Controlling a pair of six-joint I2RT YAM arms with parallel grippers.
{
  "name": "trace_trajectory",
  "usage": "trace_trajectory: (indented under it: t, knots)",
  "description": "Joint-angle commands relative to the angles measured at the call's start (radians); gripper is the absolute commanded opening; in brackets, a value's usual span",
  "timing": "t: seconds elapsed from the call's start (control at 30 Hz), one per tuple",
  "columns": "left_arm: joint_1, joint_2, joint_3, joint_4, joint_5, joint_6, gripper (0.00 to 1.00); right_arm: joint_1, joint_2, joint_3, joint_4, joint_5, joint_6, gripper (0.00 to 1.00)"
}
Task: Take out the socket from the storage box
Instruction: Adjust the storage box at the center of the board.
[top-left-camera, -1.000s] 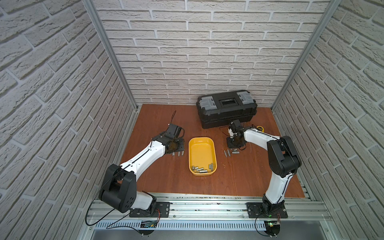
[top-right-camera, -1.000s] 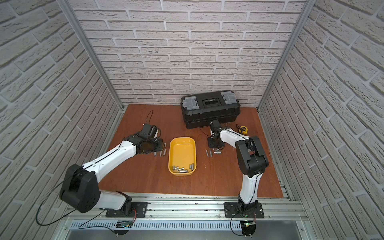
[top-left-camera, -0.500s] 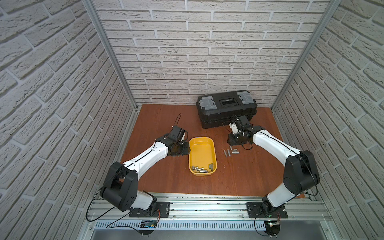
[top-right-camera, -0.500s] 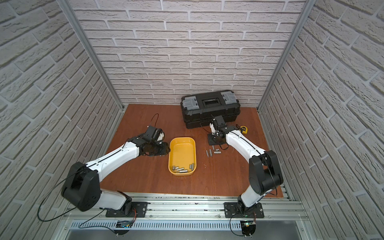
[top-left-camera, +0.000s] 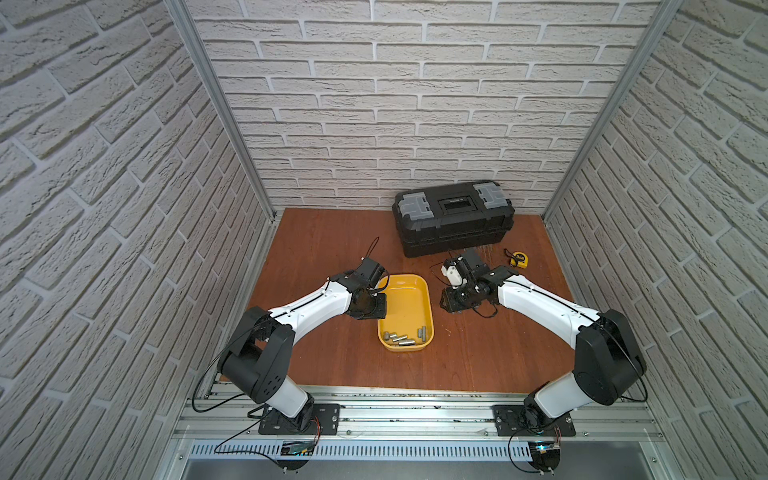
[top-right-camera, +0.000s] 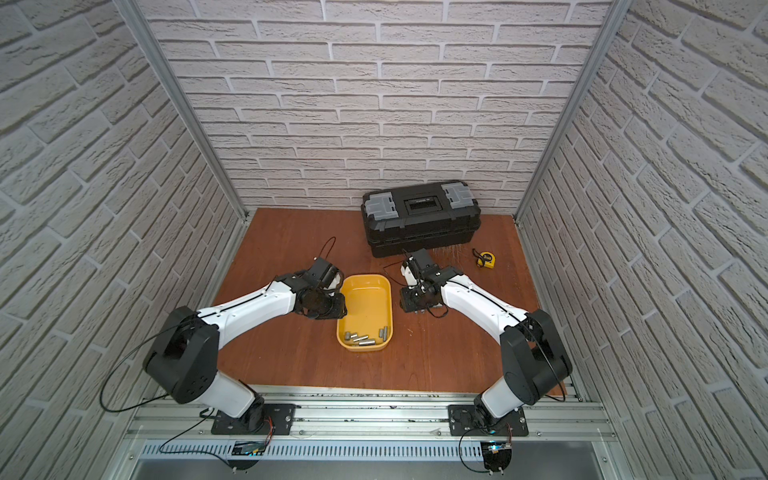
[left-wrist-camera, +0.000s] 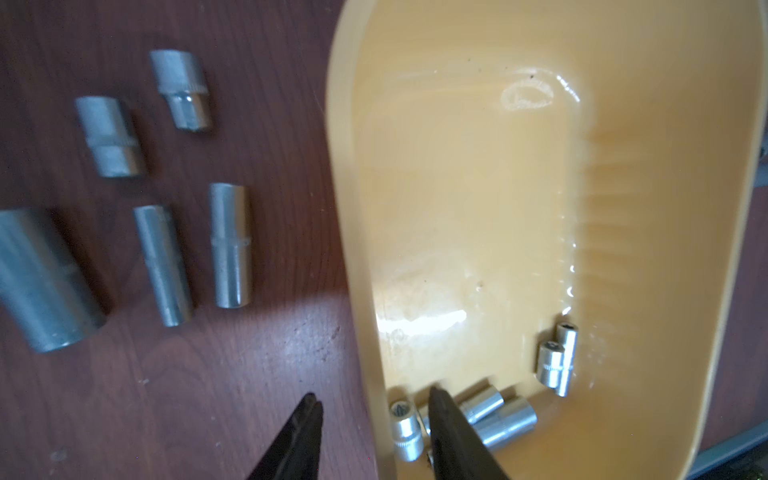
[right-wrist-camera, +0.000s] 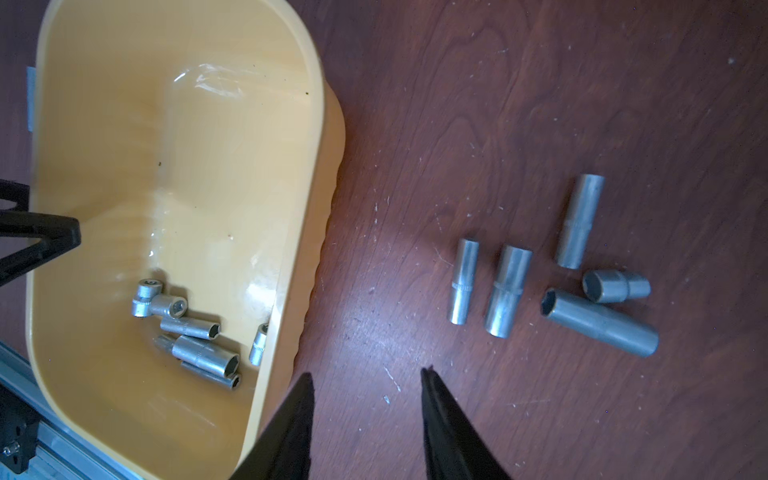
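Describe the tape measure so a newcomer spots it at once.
Find the black toolbox against the back wall. On the table just off its front corner on the right arm's side lies the tape measure. It is small, yellow and black, far smaller than the yellow tub.

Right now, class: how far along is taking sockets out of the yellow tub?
Done: ten sockets lie on the table, five left of the tub, five right. In hand: nothing; the left hand and right hand are open, empty, the left over the tub's rim. Left: about six sockets in the tub's near end.
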Motion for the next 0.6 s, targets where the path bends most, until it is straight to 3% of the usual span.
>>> trace_trajectory:
  t: [0.0,0.57]
  knots:
    - [-0.014,-0.001,0.026,-0.039,-0.048,-0.020,0.42,0.007,-0.047,-0.019,0.024,-0.004,0.018,0.44]
    - [-0.074,0.084,0.097,-0.148,-0.061,-0.089,0.09,0.008,-0.096,-0.053,0.006,-0.001,0.024,0.44]
